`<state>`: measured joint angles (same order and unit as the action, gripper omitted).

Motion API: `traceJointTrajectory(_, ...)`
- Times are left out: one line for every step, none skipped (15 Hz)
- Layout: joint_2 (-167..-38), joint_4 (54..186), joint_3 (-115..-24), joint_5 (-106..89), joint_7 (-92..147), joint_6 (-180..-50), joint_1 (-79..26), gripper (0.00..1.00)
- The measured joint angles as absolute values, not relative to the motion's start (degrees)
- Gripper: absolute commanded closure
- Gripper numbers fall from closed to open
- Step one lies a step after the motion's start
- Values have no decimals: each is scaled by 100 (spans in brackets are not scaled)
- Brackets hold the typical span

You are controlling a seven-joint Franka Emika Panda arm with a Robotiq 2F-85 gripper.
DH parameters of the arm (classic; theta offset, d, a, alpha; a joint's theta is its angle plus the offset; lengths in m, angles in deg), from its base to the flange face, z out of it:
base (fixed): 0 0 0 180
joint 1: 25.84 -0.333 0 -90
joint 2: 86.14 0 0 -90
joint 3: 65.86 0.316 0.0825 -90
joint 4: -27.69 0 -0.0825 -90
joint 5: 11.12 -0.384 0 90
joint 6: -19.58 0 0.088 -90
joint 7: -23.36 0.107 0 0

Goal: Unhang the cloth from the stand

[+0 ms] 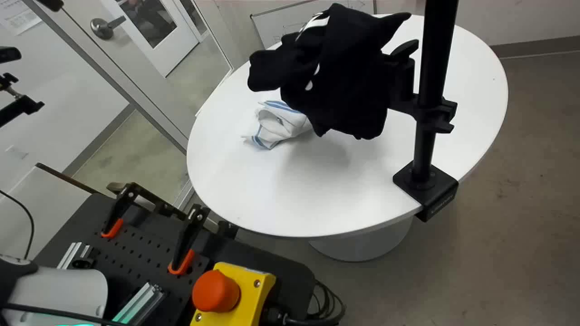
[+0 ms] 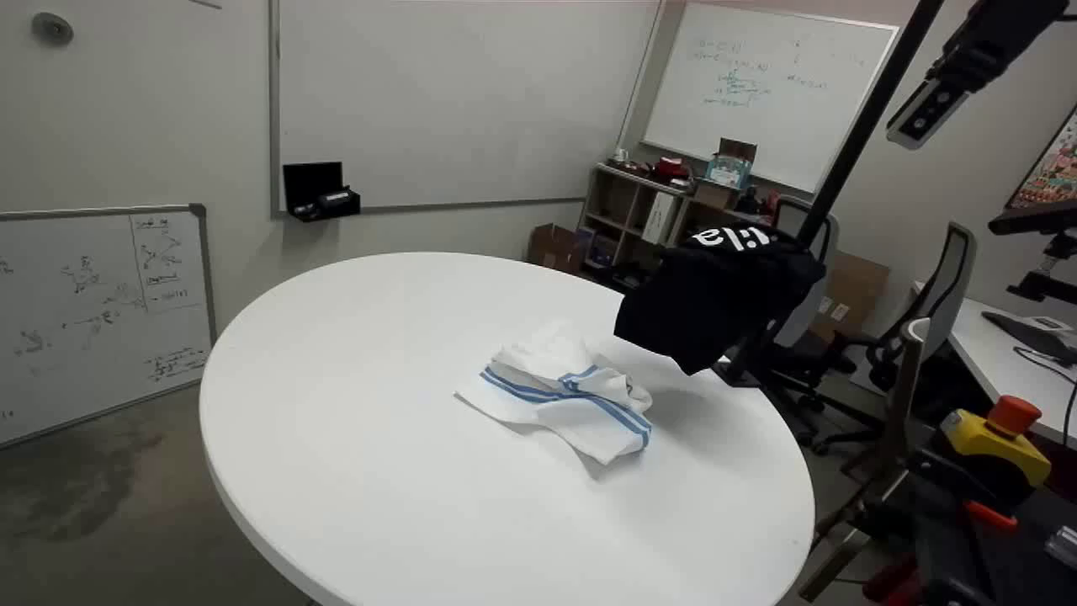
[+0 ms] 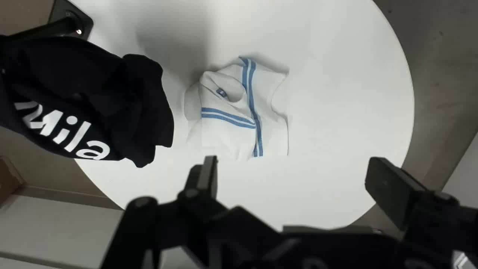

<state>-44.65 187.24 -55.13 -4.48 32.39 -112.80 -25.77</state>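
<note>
A black cloth (image 1: 349, 81) with white lettering hangs bunched on the arm of a black stand (image 1: 430, 81), above the table. The cloth also shows in an exterior view (image 2: 715, 295) and at the left of the wrist view (image 3: 97, 93), where the letters read "Mila". The cloth hides most of the stand's arm. My gripper (image 3: 293, 160) is open with nothing between its fingers, above the table and to one side of the black cloth, apart from it. Part of the gripper (image 2: 925, 114) shows at the upper right in an exterior view.
A white cloth with blue stripes (image 2: 564, 404) lies crumpled on the round white table (image 2: 353, 379), below the black cloth. The stand's base (image 1: 426, 183) is clamped at the table edge. A yellow box with a red button (image 1: 253, 290) and clamps (image 1: 186, 240) sit on a dark cart.
</note>
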Motion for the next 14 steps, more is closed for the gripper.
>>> traceJointTrajectory(-4471, 18739, -5513, -448, 3239, -11275, -2577, 0)
traceJointTrajectory(-4478, 18749, -5513, -448, 3239, -11275, -2577, 0)
traceJointTrajectory(-4487, 18750, -5513, -448, 3239, -11275, -2577, 0)
traceJointTrajectory(-4492, 18750, -5513, -448, 3239, -11275, -2577, 0)
traceJointTrajectory(-4493, 18750, -5513, -448, 3239, -11275, -2577, 0)
traceJointTrajectory(-4493, 18750, -5513, -448, 3239, -11275, -2577, 0)
traceJointTrajectory(-4494, 18750, -5513, -448, 3239, -11275, -2577, 0)
traceJointTrajectory(-4494, 18745, -5515, -448, 3239, -11275, -2578, 0)
traceJointTrajectory(-4496, 18733, -5523, -448, 3242, -11278, -2577, 0)
traceJointTrajectory(-4505, 18711, -5538, -448, 3268, -11285, -2566, 0)
traceJointTrajectory(-4532, 18669, -5572, -449, 3340, -11290, -2525, 0)
traceJointTrajectory(-4582, 18610, -5624, -450, 3402, -11297, -2451, 0)
traceJointTrajectory(-4654, 18549, -5689, -449, 3464, -11320, -2349, 0)
traceJointTrajectory(-4746, 18485, -5770, -449, 3517, -11370, -2218, 0)
